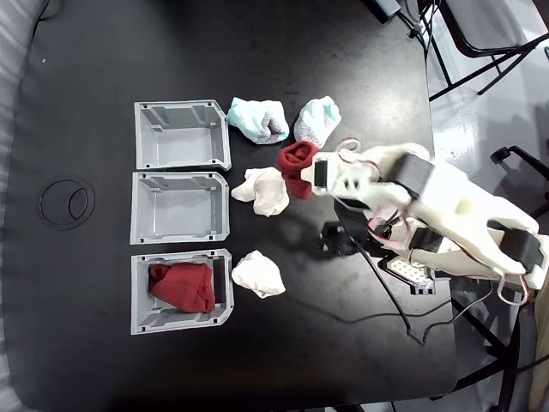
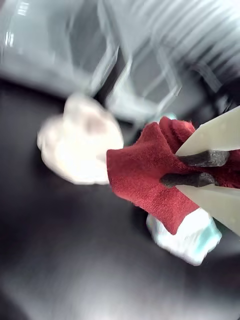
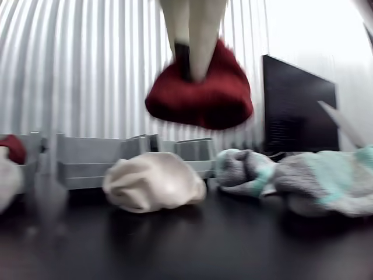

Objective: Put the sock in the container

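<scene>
**Maroon sock pinched in the tool, lifted off the bench**

My tool (image 2: 172, 170) is clenched on the sock (image 2: 145, 175): in the wrist view two dark fingertip pads (image 2: 202, 159) bite into the maroon fabric, cream plastic fingers behind them. The sock is a soft, fuzzy knit, bunched into a lumpy wad with a folded flap hanging down. In the other view the sock (image 3: 201, 96) hangs in the air above the bench (image 3: 186, 245), clear of everything under it.

In the fixed view the sock (image 1: 296, 165) sits at the tip of the white arm (image 1: 429, 193), just right of a white balled sock (image 1: 262, 190) that lies between it and the bins. Matte black bench (image 1: 86, 343), slightly glossy.

Three grey plastic bins stand in a column at left in the fixed view, open tops, ribbed walls, one chamfered corner each. The top bin (image 1: 182, 136) and the middle bin (image 1: 178, 208) show bare floors. The bottom bin (image 1: 182, 292) holds a second maroon sock (image 1: 182, 286), crumpled.

Another white balled sock (image 1: 258, 274) lies just right of the bottom bin. Two mint-and-grey socks (image 1: 257, 119) (image 1: 317, 120) lie right of the top bin, soft rounded lumps. The wrist view is motion-blurred; bins there are smeared.
</scene>
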Controlling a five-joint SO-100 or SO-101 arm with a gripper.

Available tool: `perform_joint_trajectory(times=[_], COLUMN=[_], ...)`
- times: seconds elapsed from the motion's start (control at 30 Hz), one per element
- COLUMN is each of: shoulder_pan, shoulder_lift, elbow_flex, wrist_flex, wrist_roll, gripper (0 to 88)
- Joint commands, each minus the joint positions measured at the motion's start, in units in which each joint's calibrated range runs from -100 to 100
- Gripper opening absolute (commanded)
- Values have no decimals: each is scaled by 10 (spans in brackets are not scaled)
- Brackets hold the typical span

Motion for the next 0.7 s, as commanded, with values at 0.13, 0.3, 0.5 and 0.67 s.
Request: perform_joint_trajectory(times=[0.13, 0.3, 0.5, 0.67], shoulder_pan=[-144, -217, -259, -282], shoulder_lift=[-104, -95, -38, 24], elbow_flex=[-34, -30, -34, -50], wrist_flex=[-8, -87, -192, -306], wrist_roll=[-37, -98, -118, -119], gripper=[13, 13, 13, 13])
